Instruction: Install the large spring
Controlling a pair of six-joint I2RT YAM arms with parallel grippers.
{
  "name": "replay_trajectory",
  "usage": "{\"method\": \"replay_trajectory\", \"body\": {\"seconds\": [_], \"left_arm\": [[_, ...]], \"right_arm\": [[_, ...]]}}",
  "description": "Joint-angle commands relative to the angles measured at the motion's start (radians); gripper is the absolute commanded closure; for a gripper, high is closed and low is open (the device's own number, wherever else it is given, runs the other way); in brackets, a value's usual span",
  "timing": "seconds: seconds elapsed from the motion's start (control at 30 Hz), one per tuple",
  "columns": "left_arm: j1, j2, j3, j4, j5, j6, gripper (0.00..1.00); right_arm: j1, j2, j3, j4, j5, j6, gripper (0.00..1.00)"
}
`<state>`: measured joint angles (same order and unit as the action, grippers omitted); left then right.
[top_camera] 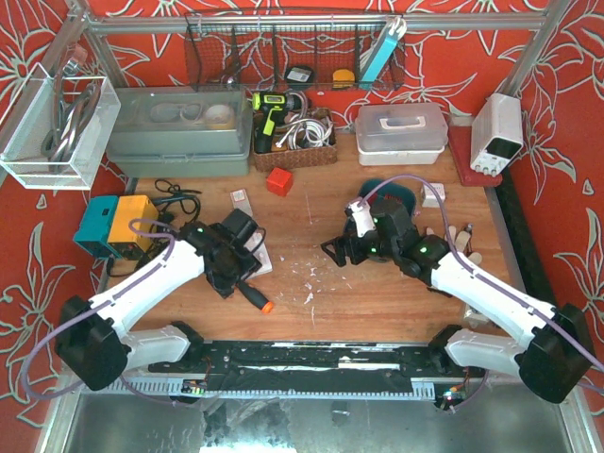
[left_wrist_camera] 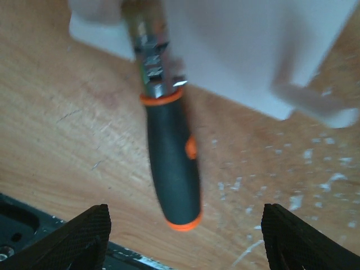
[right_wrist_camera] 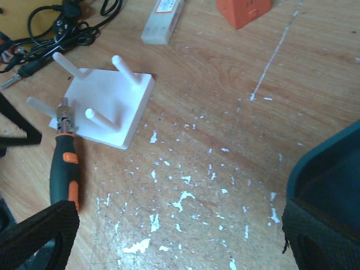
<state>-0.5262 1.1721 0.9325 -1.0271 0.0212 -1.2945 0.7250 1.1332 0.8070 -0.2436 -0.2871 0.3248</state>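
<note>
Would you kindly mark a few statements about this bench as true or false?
1. The screwdriver lies on the table, tip at the peg board. True.
2. The left tool grips the screwdriver. False: its fingers stand apart on either side of the handle, not touching it.
3. The peg board has six pegs. False: it has four.
4. The right tool is open. True.
5. A spring sits on a peg. False: all pegs are bare.
</note>
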Motion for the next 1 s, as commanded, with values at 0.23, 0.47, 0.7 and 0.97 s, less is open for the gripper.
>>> {"method": "replay_trajectory", "body": {"seconds": [0.23,0.47,0.7,0.97], "left_arm": [[-0.087,0.054,-0.168,0.108,0.028,-0.136,0.30],[-0.093,0.082,-0.232,0.219,0.048,-0.153,0.34],[-0.093,0.137,-0.266,0.275,0.045,-0.145,0.34],[-0.093,0.146,-0.275,0.281,0.024,-0.149,0.43]], "right_arm": [[0.005,-0.041,0.007,-0.028,0.131,-0.023,0.01],[0.005,-0.053,0.001,-0.031,0.160,-0.021,0.01],[0.006,-0.063,0.000,-0.033,0.173,-0.021,0.01],[0.005,-0.071,-0.002,-0.033,0.183,-0.021,0.01]]}}
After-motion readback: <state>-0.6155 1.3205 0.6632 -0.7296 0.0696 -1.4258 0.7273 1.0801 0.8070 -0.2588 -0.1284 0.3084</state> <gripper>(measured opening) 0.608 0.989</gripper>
